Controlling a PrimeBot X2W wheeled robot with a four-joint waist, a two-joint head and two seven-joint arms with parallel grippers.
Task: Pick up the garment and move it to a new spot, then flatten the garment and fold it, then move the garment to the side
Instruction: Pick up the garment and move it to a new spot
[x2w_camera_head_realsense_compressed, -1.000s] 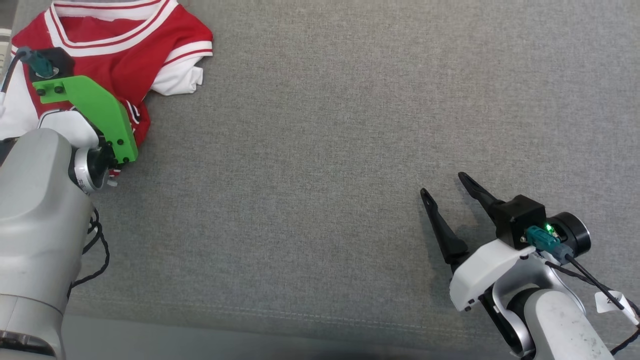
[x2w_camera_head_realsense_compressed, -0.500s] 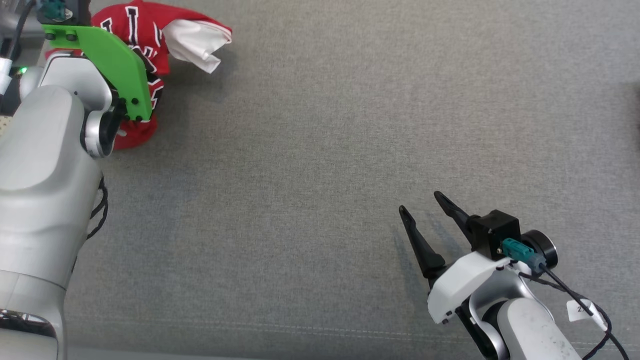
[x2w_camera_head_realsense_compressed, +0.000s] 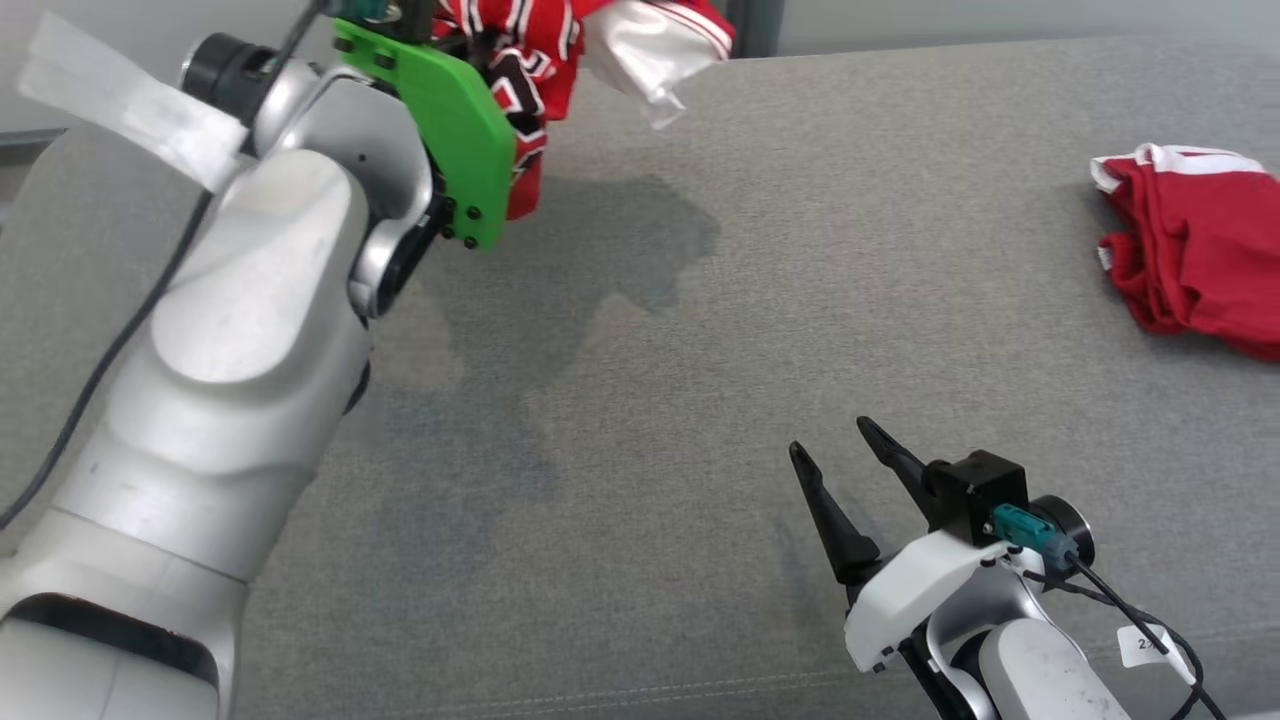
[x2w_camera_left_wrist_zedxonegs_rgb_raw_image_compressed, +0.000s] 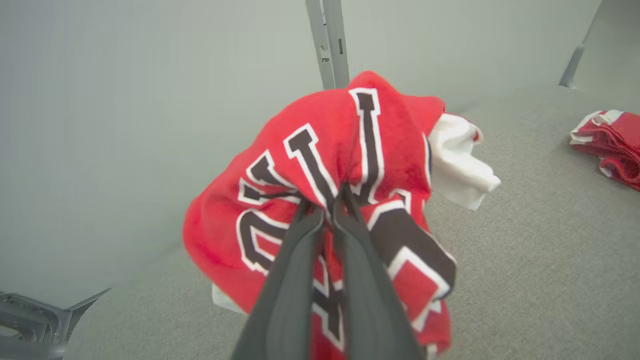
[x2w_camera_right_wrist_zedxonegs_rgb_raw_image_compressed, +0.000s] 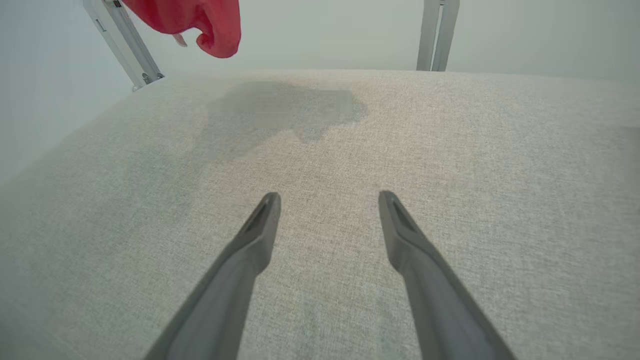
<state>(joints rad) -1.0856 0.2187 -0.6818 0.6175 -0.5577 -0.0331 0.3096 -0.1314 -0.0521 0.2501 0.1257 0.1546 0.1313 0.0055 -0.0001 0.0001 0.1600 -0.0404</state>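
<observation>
The red garment (x2w_camera_left_wrist_zedxonegs_rgb_raw_image_compressed: 360, 150) is held clear of the grey table (x2w_camera_head_realsense_compressed: 700, 420), pinched in the left gripper (x2w_camera_left_wrist_zedxonegs_rgb_raw_image_compressed: 325, 200), the right gripper (x2w_camera_right_wrist_zedxonegs_rgb_raw_image_compressed: 330, 197) seen spread and empty; placing, flattening and folding are judged outstanding.

My left arm (x2w_camera_head_realsense_compressed: 230, 380) was raised high, pale forearm running steeply up the head view, green wrist bracket (x2w_camera_head_realsense_compressed: 450, 130) at the top. My left gripper (x2w_camera_left_wrist_zedxonegs_rgb_raw_image_compressed: 327, 202) was closed: both dark fingers (x2w_camera_left_wrist_zedxonegs_rgb_raw_image_compressed: 295, 280) lay almost together, tips pinched into a bunched fold of the garment (x2w_camera_left_wrist_zedxonegs_rgb_raw_image_compressed: 350, 150), which hung from them. My right arm (x2w_camera_head_realsense_compressed: 1030, 670) sat low at the lower right of the head view. My right gripper (x2w_camera_head_realsense_compressed: 830, 440) stood spread wide with nothing between the fingers, tips pointing up and slightly left in that view, touching nothing.
</observation>
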